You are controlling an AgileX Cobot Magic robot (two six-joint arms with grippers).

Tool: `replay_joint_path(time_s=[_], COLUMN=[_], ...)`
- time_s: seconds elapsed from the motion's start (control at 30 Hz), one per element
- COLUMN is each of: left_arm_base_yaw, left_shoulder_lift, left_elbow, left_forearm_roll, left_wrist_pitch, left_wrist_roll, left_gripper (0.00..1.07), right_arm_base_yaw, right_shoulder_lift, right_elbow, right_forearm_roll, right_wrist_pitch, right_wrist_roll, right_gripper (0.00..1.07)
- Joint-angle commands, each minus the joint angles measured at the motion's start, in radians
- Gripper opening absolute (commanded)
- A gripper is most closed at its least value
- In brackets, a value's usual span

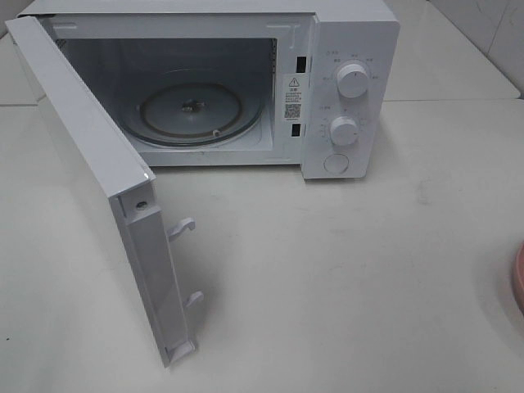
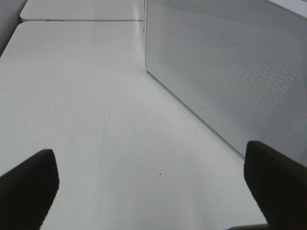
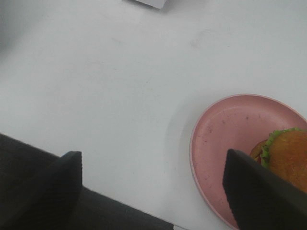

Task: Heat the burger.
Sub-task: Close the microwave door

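Golden-brown burger (image 3: 288, 155) is sitting on the pink plate (image 3: 225, 134), just beside one finger of the right tool (image 3: 153, 184), whose jaws are gaping wide, gripping nothing. Left tool (image 2: 151, 184) is also wide open, empty. Stack is probably soft, light, shifting under pinch; gripping the stiff plate rim is looking safer.

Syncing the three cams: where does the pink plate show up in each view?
Exterior high: only a sliver of the pink plate shows, cut by the right edge, on the white table.
Left wrist: not in it; only the table and the microwave door show.
Right wrist: lower right, partly cut by the frame, with the burger on it, beside one finger of the right gripper.
Shared landmark: the white table.
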Motion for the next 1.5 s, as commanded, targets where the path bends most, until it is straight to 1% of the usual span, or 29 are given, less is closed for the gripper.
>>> replay_joint_path(time_s=[0.03, 0.07, 0.1, 0.17, 0.23, 0.37, 0.43, 1.5], left_arm_base_yaw=[0.001, 0.001, 0.001, 0.001, 0.001, 0.001, 0.001, 0.001], left_shoulder_lift=[-0.021, -0.021, -0.021, -0.021, -0.021, -0.021, -0.021, -0.02], left_elbow=[0.006, 0.006, 0.006, 0.006, 0.006, 0.006, 0.006, 0.006], left_forearm_roll=[-0.005, -0.005, -0.005, -0.005, -0.005, -0.005, -0.005, -0.005], left_wrist_pitch=[-0.003, -0.003, -0.003, -0.003, -0.003, -0.003, -0.003, -0.003], left_wrist_roll=[-0.001, -0.001, -0.001, -0.001, -0.001, -0.001, -0.001, -0.001], left_gripper=[1.03, 1.03, 1.03, 1.03, 1.03, 1.03, 1.03, 1.03], right_arm_base_yaw=[-0.066, -0.066, -0.098, -0.113, -0.148, -0.167, -0.167, -0.167], right_shoulder_lift=[-0.089, -0.089, -0.134, -0.155, -0.207, -0.254, -0.309, -0.313], right_elbow=[0.036, 0.036, 0.058, 0.059, 0.07, 0.08, 0.08, 0.08], right_forearm_roll=[0.021, 0.021, 0.023, 0.023, 0.023, 0.027, 0.027, 0.026], right_wrist_pitch=[-0.042, -0.042, -0.061, -0.051, -0.03, -0.02, -0.02, -0.02], right_wrist_roll=[-0.009, -0.009, -0.009, -0.009, -0.016, -0.015, -0.015, -0.004], right_gripper=[0.76, 0.76, 0.76, 0.76, 0.76, 0.76, 0.76, 0.76])
